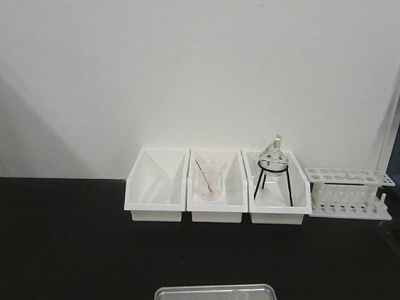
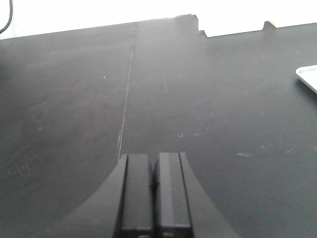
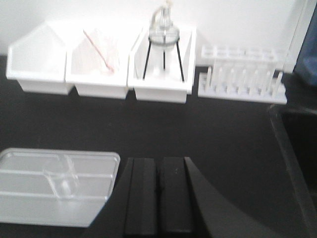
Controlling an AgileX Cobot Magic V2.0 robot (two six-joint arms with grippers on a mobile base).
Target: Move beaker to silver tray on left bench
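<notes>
The small clear beaker point(image 3: 62, 180) shows faintly in the right wrist view, standing inside the silver tray point(image 3: 29, 203) at lower left on the black bench point(image 3: 208, 124). My right gripper point(image 3: 158, 161) is shut and empty, just right of the tray's near corner. My left gripper point(image 2: 154, 158) is shut and empty over bare black bench point(image 2: 198, 99); a corner of the tray point(image 2: 309, 77) shows at its far right. The front view shows only the tray's far rim point(image 1: 215, 289) and the beaker's faint top at the bottom edge. Both grippers are out of the front view.
Three white bins stand against the white wall: one with clear thin pieces in it, one with a pink-stained glass with a rod point(image 1: 211, 181), and one with a round flask on a black tripod point(image 1: 274, 164). A white test-tube rack point(image 1: 350, 194) stands at their right. A dark recess point(image 3: 297, 148) lies at the right.
</notes>
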